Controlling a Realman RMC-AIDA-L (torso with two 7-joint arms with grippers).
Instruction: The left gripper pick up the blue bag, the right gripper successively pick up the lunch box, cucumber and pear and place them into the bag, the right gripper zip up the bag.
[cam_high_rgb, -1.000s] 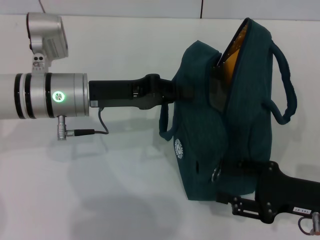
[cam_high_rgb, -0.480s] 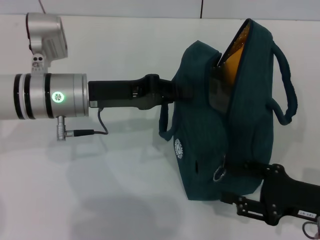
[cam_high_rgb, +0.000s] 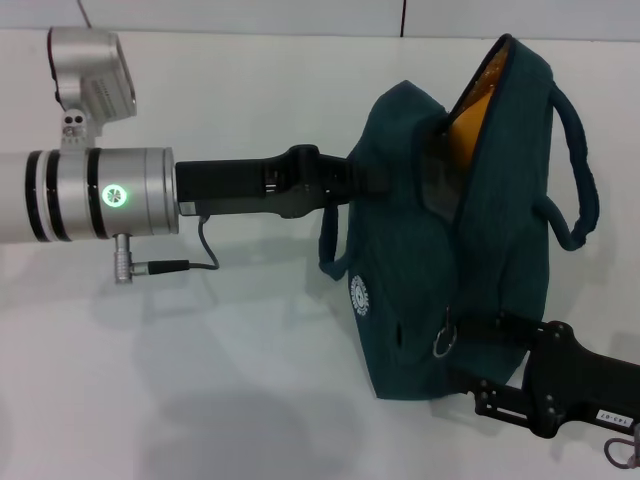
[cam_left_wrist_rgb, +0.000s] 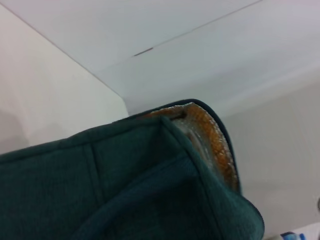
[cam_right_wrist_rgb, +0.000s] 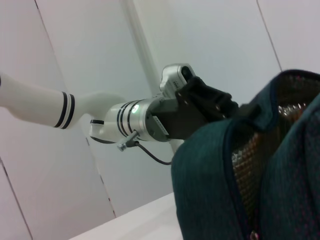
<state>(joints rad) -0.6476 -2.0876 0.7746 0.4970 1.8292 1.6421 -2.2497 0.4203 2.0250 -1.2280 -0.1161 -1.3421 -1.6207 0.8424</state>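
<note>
Bag (cam_high_rgb: 420, 250) zipping in hand.
Left end effector (cam_high_rgb: 365, 180) grips its side; right end effector (cam_high_rgb: 480, 335), grip unclear, must pull the zip ring (cam_high_rgb: 443, 345) far.

Relative to the blue bag (cam_high_rgb: 450, 230), the right gripper (cam_high_rgb: 470, 350) has barely moved from the bag's lower corner. The ring zip pull (cam_high_rgb: 444, 340), already visible by the gripper, still hangs beside it. The bag's open mouth has tilted slightly farther right.
</note>
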